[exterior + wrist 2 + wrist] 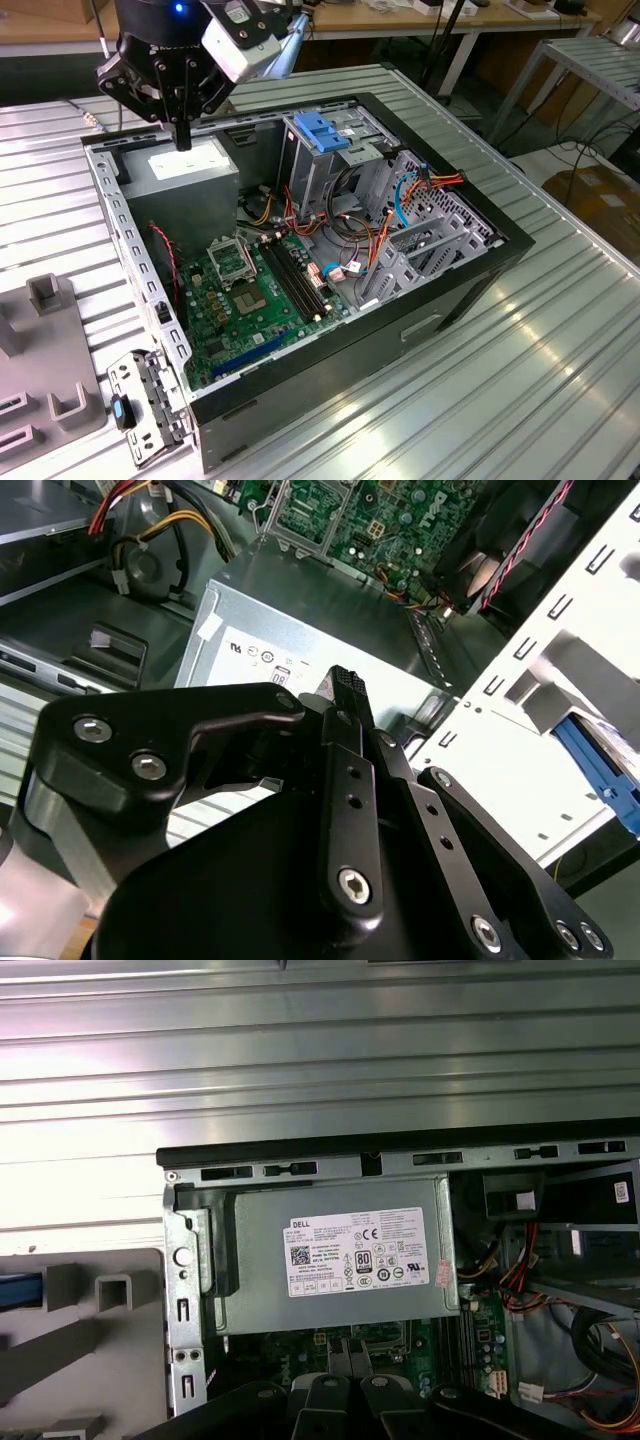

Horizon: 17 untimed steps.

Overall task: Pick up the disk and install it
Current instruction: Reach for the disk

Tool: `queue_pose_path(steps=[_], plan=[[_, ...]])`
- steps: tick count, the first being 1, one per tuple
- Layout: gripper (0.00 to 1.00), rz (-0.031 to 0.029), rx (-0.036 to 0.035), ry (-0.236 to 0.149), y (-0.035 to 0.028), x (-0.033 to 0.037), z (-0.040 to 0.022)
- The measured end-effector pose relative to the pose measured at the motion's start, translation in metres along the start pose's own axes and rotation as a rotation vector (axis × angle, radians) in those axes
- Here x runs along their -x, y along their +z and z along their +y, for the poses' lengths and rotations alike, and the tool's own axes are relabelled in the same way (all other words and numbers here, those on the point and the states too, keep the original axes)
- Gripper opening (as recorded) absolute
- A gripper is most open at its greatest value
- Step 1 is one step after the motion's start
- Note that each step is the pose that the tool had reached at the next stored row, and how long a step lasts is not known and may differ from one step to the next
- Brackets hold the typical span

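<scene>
Hovering above the power supply (190,175), the pincer (183,138) is clenched, fingertips together, holding nothing.

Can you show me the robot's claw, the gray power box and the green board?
gripper (183,142): exterior view, at its fingertips.
gray power box (340,1260): first wrist view, its labelled top face.
green board (250,295): exterior view, its middle.
</scene>
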<state>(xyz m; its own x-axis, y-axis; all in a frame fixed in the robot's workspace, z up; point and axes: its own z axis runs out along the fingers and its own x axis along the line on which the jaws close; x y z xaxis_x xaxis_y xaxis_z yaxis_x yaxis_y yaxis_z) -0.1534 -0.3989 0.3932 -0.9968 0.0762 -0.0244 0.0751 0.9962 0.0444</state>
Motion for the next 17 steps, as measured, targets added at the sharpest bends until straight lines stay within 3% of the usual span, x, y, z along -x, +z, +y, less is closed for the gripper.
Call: queue_pose_path(steps=[17], plan=[[0.11,0.0001,0.0,0.0,-0.0001,-0.0042,-0.0003]])
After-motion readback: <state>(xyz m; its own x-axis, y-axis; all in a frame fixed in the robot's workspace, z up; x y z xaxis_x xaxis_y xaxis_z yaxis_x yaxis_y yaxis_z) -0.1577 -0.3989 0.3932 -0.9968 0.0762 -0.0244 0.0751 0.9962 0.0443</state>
